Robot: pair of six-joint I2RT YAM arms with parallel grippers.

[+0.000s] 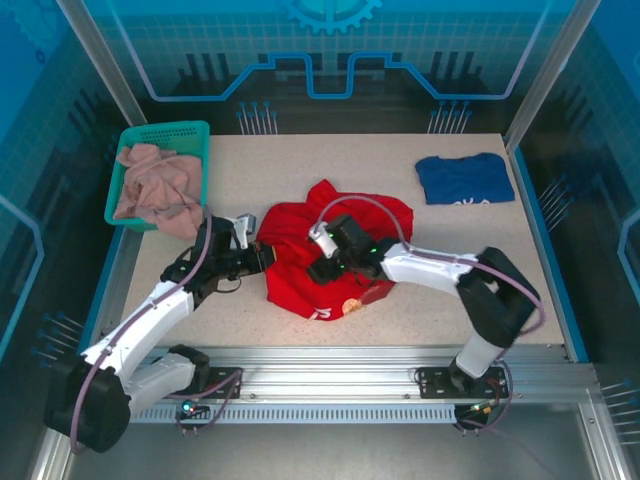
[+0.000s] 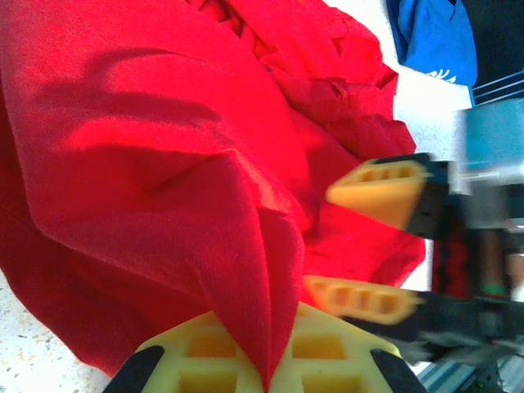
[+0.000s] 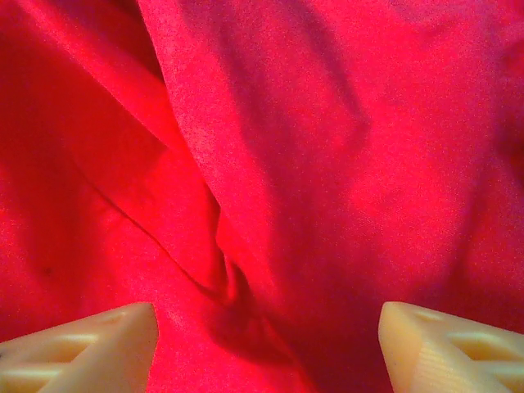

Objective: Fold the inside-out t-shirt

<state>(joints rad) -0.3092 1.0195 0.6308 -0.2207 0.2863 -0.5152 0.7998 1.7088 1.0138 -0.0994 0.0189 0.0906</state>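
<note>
One beige speckled tabletop [image 1: 300,165] carries everything. Largest on it is the bright red short-sleeved cloth t-shirt [image 1: 295,285], bunched in a rumpled heap at the table's centre between the two arms, with a bit of white and orange print [image 1: 335,310] showing at its near edge. At the far left corner is a teal plastic mesh basket [image 1: 160,133], and a pale pinkish-beige crumpled garment [image 1: 150,185] spills over its near rim. A dark blue t-shirt [image 1: 465,180] lies flat at the far right, well apart from the red one. The left gripper [image 1: 262,258] sits at the red heap's left edge; in the left wrist view its yellow fingers [image 2: 196,352] are clamped tight on a raised ridge of red cloth. The right gripper [image 1: 322,268] is over the middle of the heap, jaws spread wide, pale fingers [image 3: 90,344] apart with creased red fabric between them and nothing held.
</note>
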